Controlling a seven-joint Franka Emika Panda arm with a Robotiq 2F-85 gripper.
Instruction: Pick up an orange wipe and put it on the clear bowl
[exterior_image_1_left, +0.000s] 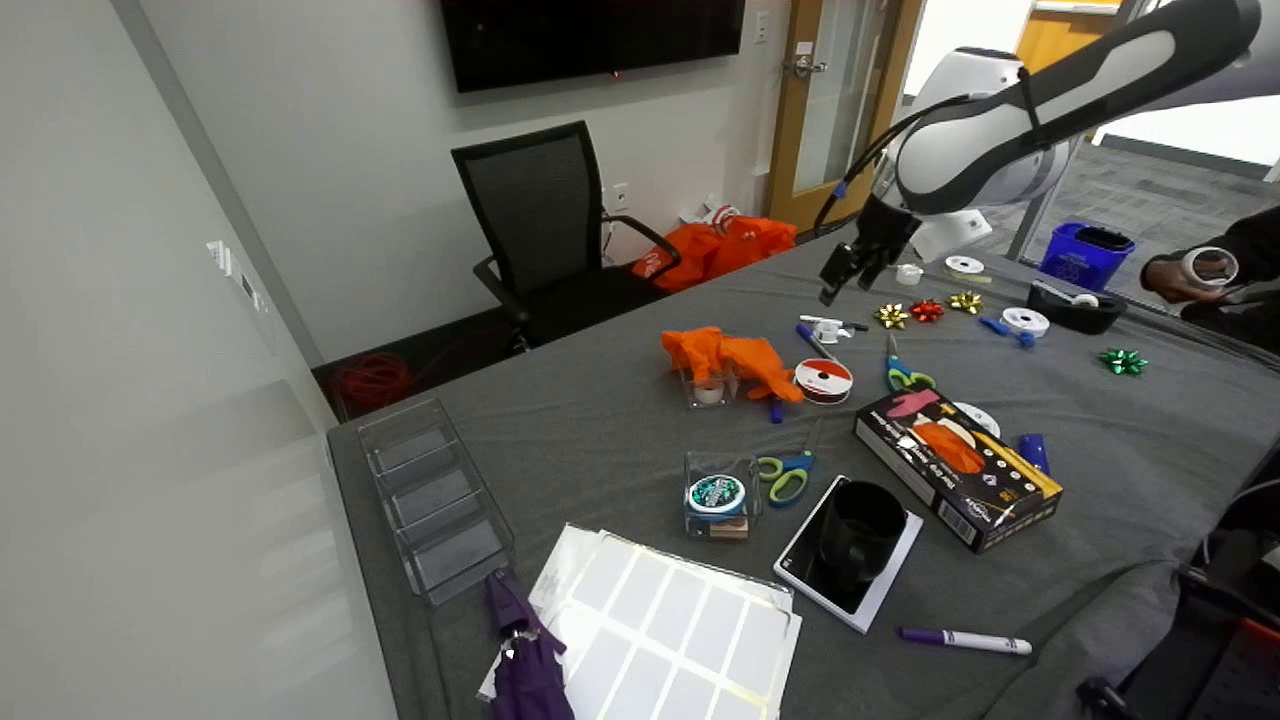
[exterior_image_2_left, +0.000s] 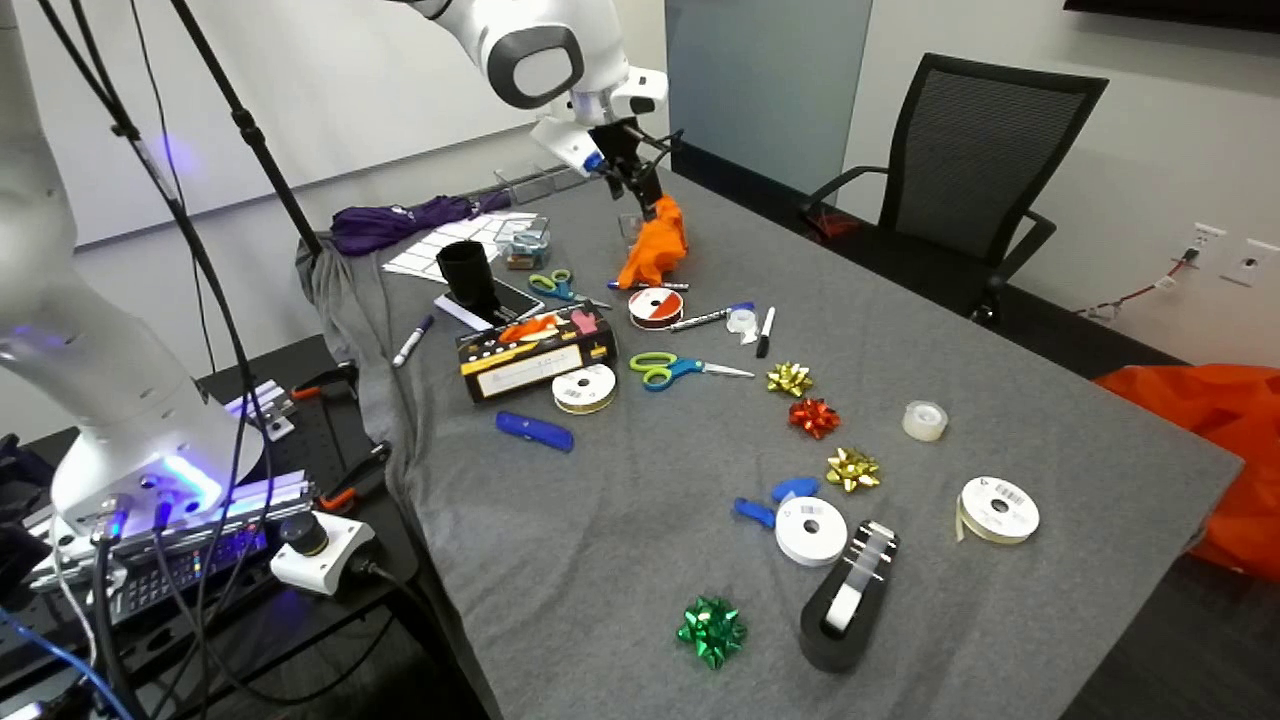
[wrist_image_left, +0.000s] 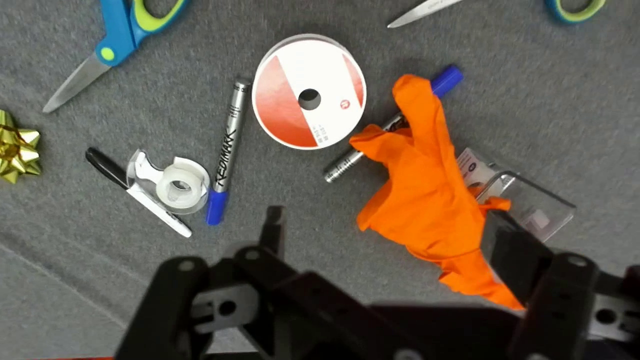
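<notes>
The orange wipe is a crumpled orange sheet with finger-like ends. It lies over a small clear square container and spills onto the cloth. I take this container for the clear bowl. The wipe and a bit of the container also show in an exterior view. In the wrist view the wipe partly covers a marker and the container. My gripper is open with nothing between its fingers. It is above the table; the right finger hides part of the wipe. The gripper also shows in both exterior views.
A ribbon spool, a marker and a tape roll lie beside the wipe. Scissors, another clear box, a glove box and a black cup stand nearer. A person's hand holds a roll.
</notes>
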